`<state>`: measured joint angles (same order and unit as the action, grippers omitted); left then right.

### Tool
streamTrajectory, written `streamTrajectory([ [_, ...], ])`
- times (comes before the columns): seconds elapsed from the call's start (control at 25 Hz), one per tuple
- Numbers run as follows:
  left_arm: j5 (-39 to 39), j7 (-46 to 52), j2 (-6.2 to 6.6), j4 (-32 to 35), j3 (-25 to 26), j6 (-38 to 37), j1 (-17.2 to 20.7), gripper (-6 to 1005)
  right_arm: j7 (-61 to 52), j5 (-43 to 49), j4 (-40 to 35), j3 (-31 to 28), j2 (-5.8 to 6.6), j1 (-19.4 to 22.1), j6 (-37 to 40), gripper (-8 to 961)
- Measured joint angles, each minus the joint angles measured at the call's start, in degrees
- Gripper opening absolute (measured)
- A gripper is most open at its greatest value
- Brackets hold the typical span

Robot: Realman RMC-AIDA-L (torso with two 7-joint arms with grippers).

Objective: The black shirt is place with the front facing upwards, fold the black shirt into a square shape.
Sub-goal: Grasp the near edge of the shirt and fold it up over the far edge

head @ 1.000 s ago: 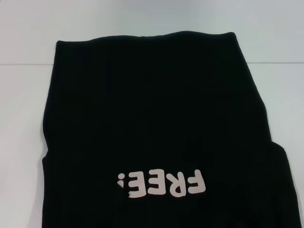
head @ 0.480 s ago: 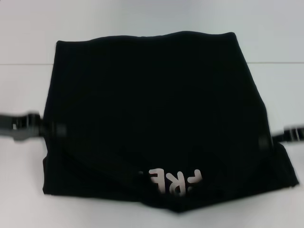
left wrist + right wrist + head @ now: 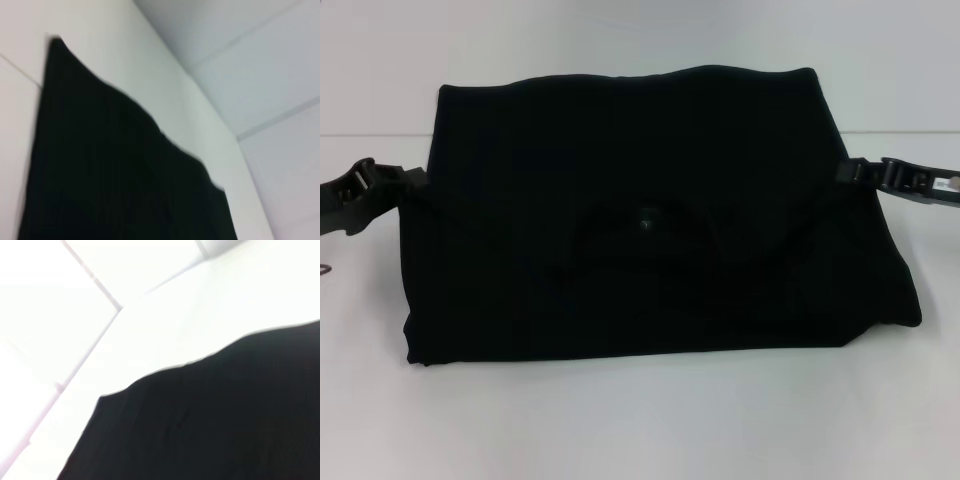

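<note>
Black shirt: it lies on the white counter, the near part doubled over toward the far hem, plain back showing, lettering out of sight.
Left gripper: it sits at the shirt's left edge, where the carried layer ends; its fingers are nearly closed, pinching the cloth.
Right gripper: the same at the right edge, slightly farther back than the left; its fingers are also pinching the cloth.
Step in hand: I judge this to be the lengthwise fold.
Doing it well: bring both grippers level so the carried edge runs parallel to the far hem, and lay the cloth flat before letting go.
Watch: the near right corner bulges outward, so the fold looks skewed.
Surroundings: a counter seam runs behind the shirt; nothing blocks either arm.
</note>
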<state>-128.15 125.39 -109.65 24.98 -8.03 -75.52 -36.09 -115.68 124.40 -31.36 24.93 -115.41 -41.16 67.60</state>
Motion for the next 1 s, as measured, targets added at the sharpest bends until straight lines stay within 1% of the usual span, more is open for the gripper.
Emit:
streamTrajectory([
  [0.08,2.5,-1.6,-1.13,0.0,0.0,2.1,0.5,67,2.5,-1.5,0.1,0.1,-1.27,0.0,-3.8,155],
  [0.16,3.7,-3.0,-2.19,0.0,-0.3,3.9,0.5,68,4.3,-2.2,0.5,0.4,-1.98,-0.2,-6.9,159],
  [0.36,3.9,-5.5,-3.68,-0.1,-0.5,7.5,-0.9,69,7.6,-2.3,1.5,0.9,-2.49,-1.4,-9.5,169],
  [0.4,3.9,-5.5,-3.68,-0.1,-0.5,7.5,-0.9,70,8.1,-2.3,1.6,0.9,-2.56,-1.6,-9.9,171],
  [0.44,4.3,-6.0,-3.97,-0.1,-0.4,8.6,-1.2,70,8.5,-2.4,1.6,0.9,-2.60,-1.7,-10.2,173],
  [0.6,7.3,-7.4,-4.05,0.0,-0.4,10.2,-1.8,71,8.9,-3.6,1.4,0.9,-2.56,-1.8,-11.3,182],
  [0.68,7.7,-7.9,-4.05,0.0,-0.6,10.9,-2.0,72,9.1,-3.9,1.6,0.9,-2.43,-1.8,-11.6,186],
  [0.76,7.7,-8.5,-4.33,-0.1,-0.8,11.8,-2.1,72,9.6,-3.9,1.9,0.9,-2.56,-1.8,-12.4,190],
  [0.92,7.7,-11.0,-5.55,-0.6,-1.6,14.6,-2.6,74,10.7,-3.8,3.6,2.0,-3.13,-2.1,-16.2,199],
  [1.0,7.8,-11.8,-6.57,-0.9,-2.0,16.8,-2.9,74,10.7,-3.7,4.0,3.8,-3.49,-2.3,-18.6,203],
])
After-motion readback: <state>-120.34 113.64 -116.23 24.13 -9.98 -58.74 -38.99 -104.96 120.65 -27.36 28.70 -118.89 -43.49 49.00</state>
